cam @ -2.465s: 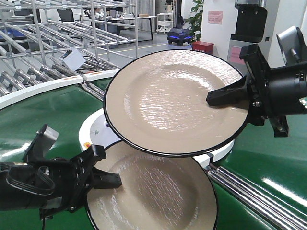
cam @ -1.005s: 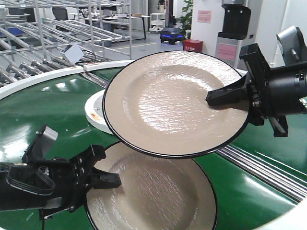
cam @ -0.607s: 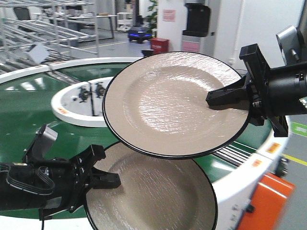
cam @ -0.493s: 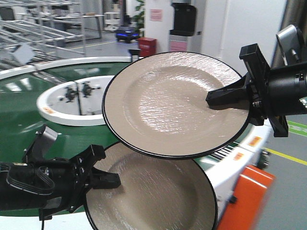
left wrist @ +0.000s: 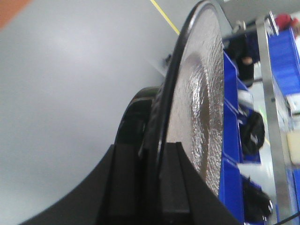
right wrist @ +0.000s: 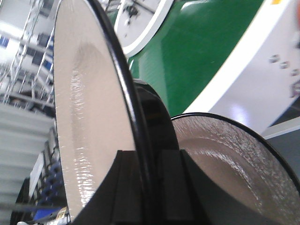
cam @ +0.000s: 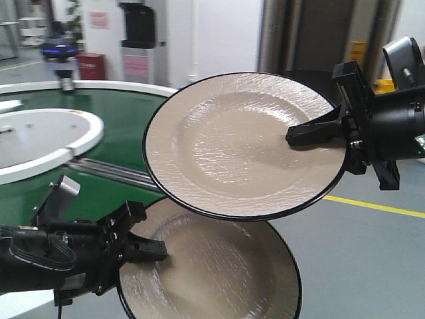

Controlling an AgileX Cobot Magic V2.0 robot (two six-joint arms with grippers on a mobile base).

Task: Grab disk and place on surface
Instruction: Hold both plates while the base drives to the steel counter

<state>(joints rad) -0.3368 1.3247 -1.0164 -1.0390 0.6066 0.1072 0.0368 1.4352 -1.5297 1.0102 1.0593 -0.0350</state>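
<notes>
The place looks like a factory hall or industrial test floor: it has a large green circular conveyor belt [cam: 126,116] with white rims, a grey painted floor [cam: 372,259] marked with a yellow line [cam: 375,207], and blue storage bins [left wrist: 230,173] on a metal frame [left wrist: 269,93].

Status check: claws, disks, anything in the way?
Left claw shut on lower disk rim. Right claw shut on upper disk rim. Both disks held in air, none placed. Drop surface not in view; green conveyor behind.
</notes>
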